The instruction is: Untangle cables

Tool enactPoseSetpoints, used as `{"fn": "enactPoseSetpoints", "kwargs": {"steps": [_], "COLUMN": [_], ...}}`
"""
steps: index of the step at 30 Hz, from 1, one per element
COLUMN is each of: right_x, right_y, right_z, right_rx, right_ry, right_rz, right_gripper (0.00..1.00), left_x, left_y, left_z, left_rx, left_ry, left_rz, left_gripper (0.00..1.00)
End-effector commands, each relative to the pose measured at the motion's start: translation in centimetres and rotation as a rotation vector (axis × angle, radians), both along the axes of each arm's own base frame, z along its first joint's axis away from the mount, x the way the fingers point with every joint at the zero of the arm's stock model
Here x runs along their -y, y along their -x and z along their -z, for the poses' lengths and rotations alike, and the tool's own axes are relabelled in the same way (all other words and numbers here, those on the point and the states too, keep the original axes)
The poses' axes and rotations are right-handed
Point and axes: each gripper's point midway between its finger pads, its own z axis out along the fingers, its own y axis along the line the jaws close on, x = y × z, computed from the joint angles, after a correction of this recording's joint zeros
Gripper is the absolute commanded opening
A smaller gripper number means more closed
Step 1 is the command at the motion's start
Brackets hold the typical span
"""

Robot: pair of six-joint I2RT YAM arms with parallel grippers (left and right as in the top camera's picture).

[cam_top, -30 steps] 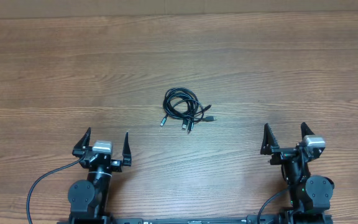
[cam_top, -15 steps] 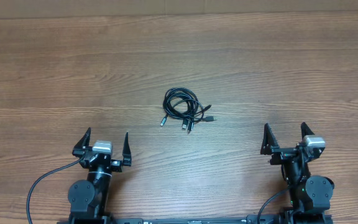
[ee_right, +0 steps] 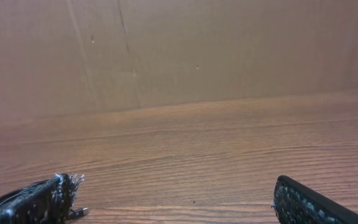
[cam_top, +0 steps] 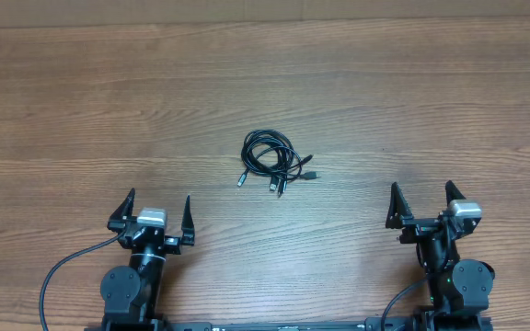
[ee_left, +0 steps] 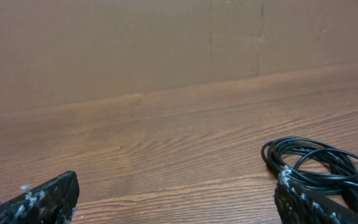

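Across the whole overhead view stretches a brown wood-grain counter. A plain tan wall rises along its far edge, well beyond the cables. Two black robot arms sit at the near edge, well short of the cables. The left arm is nearer the viewer and to the left of them, and the right arm is nearer and to the right. A thick black wire loops out from the left arm's base, on the side away from the cables.

The left fingers are spread wide, point up the counter toward the cables and hold nothing. In the left wrist view one finger shows at each lower corner, and the cables lie just past the right-hand one. The right fingers are likewise spread wide and empty, well apart from the cables.

The cables form one small heap of thin black cords near the middle of the counter, coiled in overlapping loops and touching neither arm. Short ends trail out of the heap's near side. Among them are a silver-tipped plug on the left and a dark plug on the right.
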Motion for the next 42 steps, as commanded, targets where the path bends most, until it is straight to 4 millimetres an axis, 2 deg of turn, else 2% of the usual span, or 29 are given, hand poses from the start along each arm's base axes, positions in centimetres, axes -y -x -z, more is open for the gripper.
{"fn": "enactPoseSetpoints", "kwargs": {"steps": [1, 7, 11, 17, 26, 32, 42], "right_x": [-0.1, 0.0, 0.9, 0.9, 0.9, 0.2, 0.1], "right_y": [0.0, 0.1, 0.4, 1.0, 1.3, 1.0, 0.6], "right_z": [0.2, 0.1, 0.0, -0.5, -1.1, -0.3, 0.7], "right_rx": [0.004, -0.009, -0.051, -0.098, -0.171, -0.248, -0.329], "right_ry": [-0.003, -0.008, -0.051, -0.052, -0.102, -0.106, -0.105], "right_rz": [-0.004, 0.0, 0.059, 0.06, 0.066, 0.03, 0.03], "right_gripper": [1.0, 1.0, 1.0, 1.0, 1.0, 1.0, 1.0], "left_x": [0.0, -0.4, -0.9, -0.9, -0.8, -0.5, 0.3], "left_y": [0.0, 0.0, 0.2, 0.6, -0.4, -0.9, -1.1], "left_z": [0.0, 0.0, 0.1, 0.4, 0.0, 0.4, -0.6], "left_rx": [0.006, -0.007, -0.039, -0.154, -0.269, -0.309, -0.294], "left_ry": [-0.004, 0.068, 0.086, 0.101, 0.096, 0.097, 0.108], "left_rz": [0.003, -0.024, -0.054, -0.062, -0.062, -0.05, -0.006], "left_gripper": [0.99, 0.99, 0.99, 1.0, 1.0, 1.0, 0.99]}}
